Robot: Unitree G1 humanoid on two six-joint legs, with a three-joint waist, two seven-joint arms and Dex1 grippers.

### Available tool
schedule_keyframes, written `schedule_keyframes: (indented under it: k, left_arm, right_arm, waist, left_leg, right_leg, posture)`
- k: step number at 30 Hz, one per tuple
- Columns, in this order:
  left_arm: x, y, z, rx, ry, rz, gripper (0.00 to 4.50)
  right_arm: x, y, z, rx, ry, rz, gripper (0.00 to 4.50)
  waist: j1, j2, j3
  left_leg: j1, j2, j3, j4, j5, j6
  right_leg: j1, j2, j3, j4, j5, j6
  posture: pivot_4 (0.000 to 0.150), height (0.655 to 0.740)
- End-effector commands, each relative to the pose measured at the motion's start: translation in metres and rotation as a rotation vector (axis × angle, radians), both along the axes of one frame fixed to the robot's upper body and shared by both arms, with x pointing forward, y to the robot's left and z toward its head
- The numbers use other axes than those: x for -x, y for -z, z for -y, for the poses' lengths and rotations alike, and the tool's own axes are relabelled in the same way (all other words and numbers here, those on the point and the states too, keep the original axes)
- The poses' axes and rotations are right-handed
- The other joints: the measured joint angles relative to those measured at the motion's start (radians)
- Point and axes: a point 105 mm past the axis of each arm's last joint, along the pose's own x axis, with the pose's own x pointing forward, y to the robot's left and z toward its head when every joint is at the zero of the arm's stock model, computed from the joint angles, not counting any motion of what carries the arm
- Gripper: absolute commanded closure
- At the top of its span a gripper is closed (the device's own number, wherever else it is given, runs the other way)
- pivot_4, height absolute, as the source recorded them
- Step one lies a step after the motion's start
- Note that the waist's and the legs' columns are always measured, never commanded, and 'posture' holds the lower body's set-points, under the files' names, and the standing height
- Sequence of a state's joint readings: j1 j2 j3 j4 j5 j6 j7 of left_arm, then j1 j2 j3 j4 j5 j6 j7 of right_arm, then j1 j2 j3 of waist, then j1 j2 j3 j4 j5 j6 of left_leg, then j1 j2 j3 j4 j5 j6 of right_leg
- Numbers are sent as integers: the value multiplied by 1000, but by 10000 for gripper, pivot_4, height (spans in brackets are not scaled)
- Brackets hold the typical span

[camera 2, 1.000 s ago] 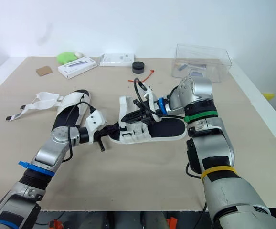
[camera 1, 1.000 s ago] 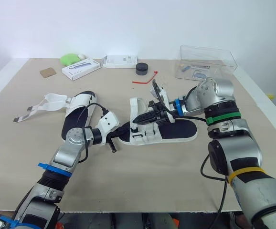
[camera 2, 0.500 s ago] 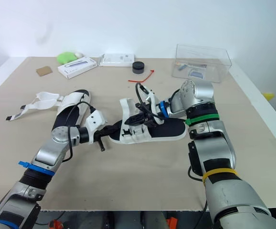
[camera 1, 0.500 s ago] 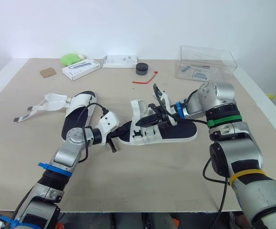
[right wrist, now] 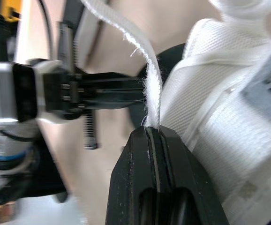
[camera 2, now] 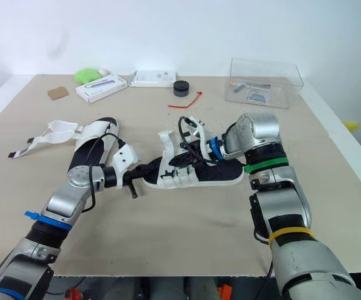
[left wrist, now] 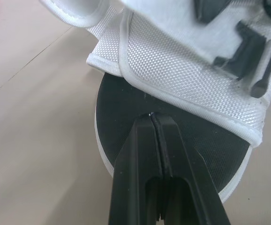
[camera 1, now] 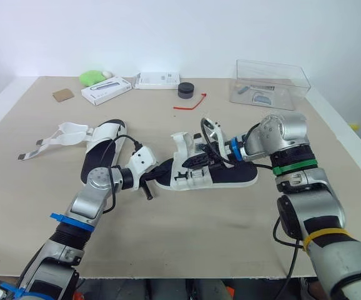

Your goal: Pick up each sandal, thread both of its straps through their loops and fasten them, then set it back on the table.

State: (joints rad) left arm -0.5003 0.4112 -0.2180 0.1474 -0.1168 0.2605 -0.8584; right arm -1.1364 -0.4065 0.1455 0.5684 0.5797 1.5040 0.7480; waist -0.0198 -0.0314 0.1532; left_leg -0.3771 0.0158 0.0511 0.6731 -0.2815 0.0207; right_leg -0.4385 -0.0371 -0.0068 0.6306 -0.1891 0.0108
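Observation:
A white sandal with a black sole (camera 1: 230,173) lies mid-table. My left gripper (camera 1: 165,169) is shut, empty, on top of its sole at the left end; in the left wrist view the closed fingertips (left wrist: 153,123) press on top of the black sole (left wrist: 126,112) under the white webbing upper (left wrist: 182,75). My right gripper (camera 1: 190,162) reaches over the upper from the right and is shut on a white strap (right wrist: 142,61), which rises from between its fingers. A second sandal (camera 1: 103,145) lies to the left, its straps (camera 1: 60,135) spread out loose.
A clear plastic box (camera 1: 270,82) stands at the back right. Along the far edge lie a red tie (camera 1: 190,103), a black round puck (camera 1: 185,90), two white boxes (camera 1: 105,90) (camera 1: 157,80), a green object (camera 1: 91,77) and a brown card (camera 1: 62,95).
My right wrist has dropped lower and drawn slightly right, keeping hold of the strap, and the strap's loop sits lower over the sandal. The left arm has stayed still.

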Motion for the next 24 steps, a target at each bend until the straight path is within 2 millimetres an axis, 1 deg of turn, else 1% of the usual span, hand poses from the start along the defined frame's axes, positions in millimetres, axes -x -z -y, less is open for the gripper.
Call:
schedule_keyframes:
  k: [1, 7, 14, 18, 21, 24]
  left_arm:
    - [12, 41, -2, -77, 2, -139, 45000]
    - [12, 41, -2, -75, 3, -140, 45000]
    - [11, 40, -2, -74, 2, -140, 45000]
    - [10, 40, -2, -74, 3, -138, 45000]
    - [10, 40, -1, -73, 4, -138, 45000]
    - [10, 40, 0, -73, 6, -139, 45000]
  right_arm:
    - [-2, 6, 7, 56, 4, 50, 44645]
    - [4, 2, 0, 62, -69, 107, 44645]
    - [7, -30, -9, -11, -96, 152, 44645]
    - [9, -39, -11, -41, -94, 139, 44645]
    - [13, -42, -13, -60, -97, 119, 44645]
    - [15, -40, -13, -62, -91, 104, 44645]
  waist:
    - [0, 0, 0]
    - [0, 0, 0]
    - [0, 0, 0]
    - [0, 0, 0]
    - [0, 0, 0]
    - [0, 0, 0]
  left_leg:
    - [0, 0, 0, 0, 0, 0]
    - [0, 0, 0, 0, 0, 0]
    - [0, 0, 0, 0, 0, 0]
    - [0, 0, 0, 0, 0, 0]
    - [0, 0, 0, 0, 0, 0]
    - [0, 0, 0, 0, 0, 0]
  right_leg:
    - [0, 0, 0, 0, 0, 0]
    - [0, 0, 0, 0, 0, 0]
    - [0, -1, 0, 0, 0, 0]
    - [0, -1, 0, 0, 0, 0]
    - [0, -1, 0, 0, 0, 0]
    - [0, -1, 0, 0, 0, 0]
  posture:
    - [1500, 7400]
    - [1500, 7400]
    - [1500, 7400]
    - [1500, 7400]
    - [1500, 7400]
    - [1500, 7400]
